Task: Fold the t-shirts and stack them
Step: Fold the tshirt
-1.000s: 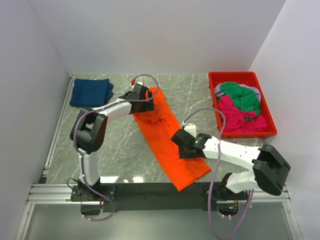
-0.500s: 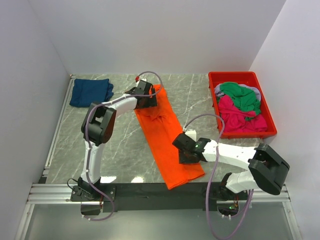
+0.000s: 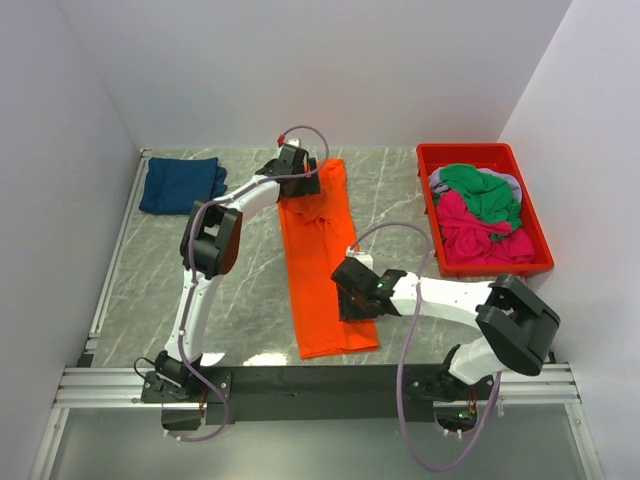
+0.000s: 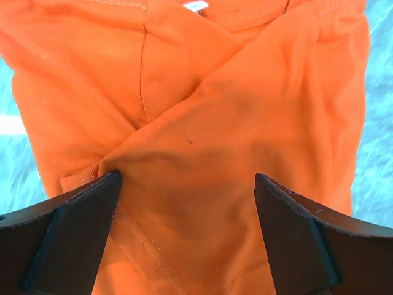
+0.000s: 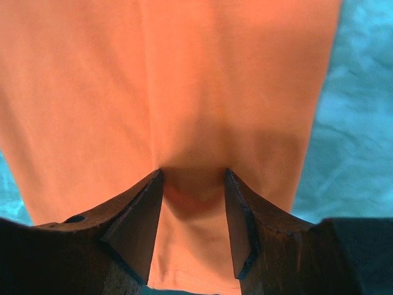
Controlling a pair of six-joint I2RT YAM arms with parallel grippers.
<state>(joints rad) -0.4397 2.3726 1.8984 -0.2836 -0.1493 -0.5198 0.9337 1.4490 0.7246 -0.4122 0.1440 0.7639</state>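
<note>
Grey marble table (image 3: 240, 290) carries your orange t-shirt (image 3: 322, 250), which lay slanted a second ago and now runs straight, near to far. Your right gripper (image 5: 192, 173) rests part open on the cloth near its near end. The left gripper (image 4: 186, 178) straddles the far end, fingers wide apart. Squared up like this, it looks ready for the next fold.

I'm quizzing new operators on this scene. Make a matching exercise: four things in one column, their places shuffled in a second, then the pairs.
1. orange t-shirt
2. navy t-shirt
3. red bin
4. right gripper

A. far left corner of the table
B. on the orange cloth, toward its near end
C. long strip down the table's middle
D. far right, holding crumpled shirts

Pairs: 1-C, 2-A, 3-D, 4-B
</note>
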